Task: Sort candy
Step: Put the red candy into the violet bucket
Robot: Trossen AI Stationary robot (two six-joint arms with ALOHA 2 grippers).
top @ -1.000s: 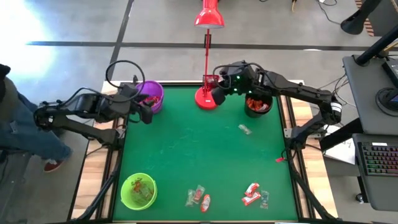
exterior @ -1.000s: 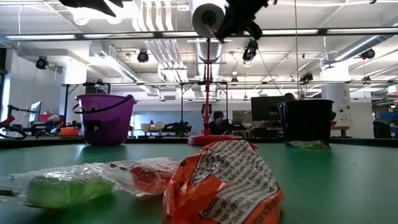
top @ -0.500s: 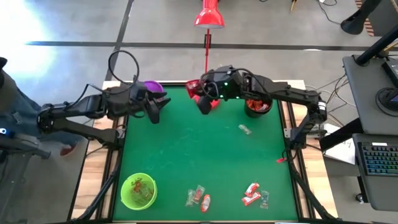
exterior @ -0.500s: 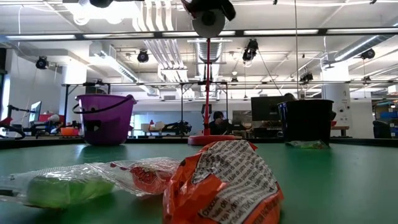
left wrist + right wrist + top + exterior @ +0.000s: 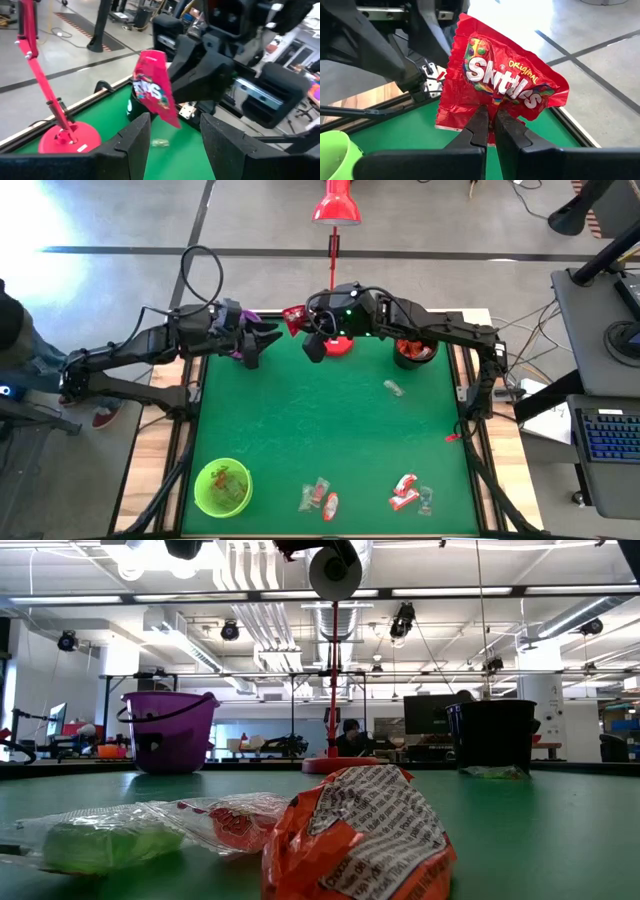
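Note:
My right gripper is shut on a red Skittles bag, a candy pack held in the air over the table's far edge, left of the red lamp base. My left gripper is open and points level at the bag from the left. Its fingertips stand just short of the bag's lower corner, and I see no touch. Loose wrapped candy lies near the front edge, more to its right, and one clear piece mid-right. My right gripper pinches the bag's long lower edge between its two fingers, about midway along that edge. The fingers come from the table's right, slanting slightly down. The bag stands up from the fingers, lifted clear of the table, its printed face toward the wrist camera.
A purple bucket sits at the far left, mostly under my left arm. A black cup of red candy stands far right, a green cup near left. The lamp pole rises behind the far edge.
My right gripper has carried the Skittles bag from over the red lamp base toward the table's left along the far edge, rising a little. My left gripper has swung away from the purple bucket toward the right and turned level to face the bag.

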